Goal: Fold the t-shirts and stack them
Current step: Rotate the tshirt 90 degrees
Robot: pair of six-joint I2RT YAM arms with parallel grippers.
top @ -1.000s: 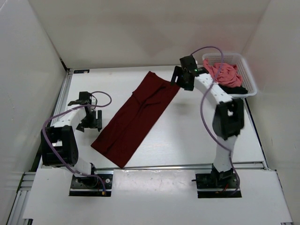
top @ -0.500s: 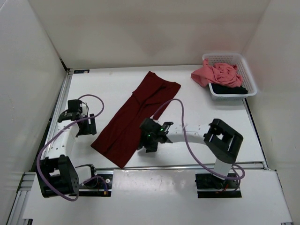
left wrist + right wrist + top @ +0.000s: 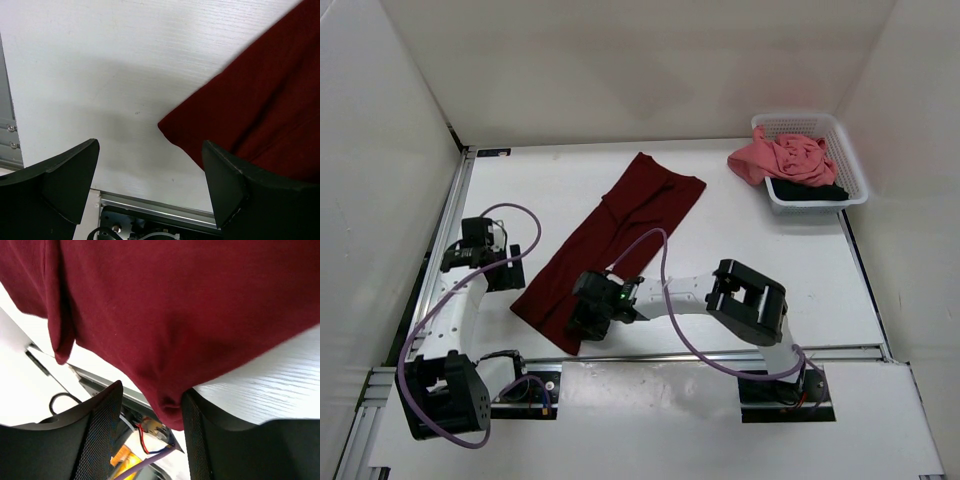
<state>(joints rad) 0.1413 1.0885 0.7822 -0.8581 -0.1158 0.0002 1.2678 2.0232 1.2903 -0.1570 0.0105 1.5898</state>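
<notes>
White mesh basket (image 3: 801,119) far right: salmon pink shirt (image 3: 785,158) spilling over left rim, black shirt (image 3: 815,192) beneath. Maroon shirt (image 3: 620,230) flat outside. Left gripper (image 3: 150,150) jaws spread; right gripper (image 3: 152,390) jaws parted astride maroon corner.

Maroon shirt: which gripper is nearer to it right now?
Right. The right gripper is over the near edge of the maroon shirt, cloth between its jaws; the left gripper hangs beside its corner, not touching.

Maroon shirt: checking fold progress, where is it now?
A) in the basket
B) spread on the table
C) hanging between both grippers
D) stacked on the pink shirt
B: the maroon shirt lies spread out on the table, while the basket holds the pink shirt.
</notes>
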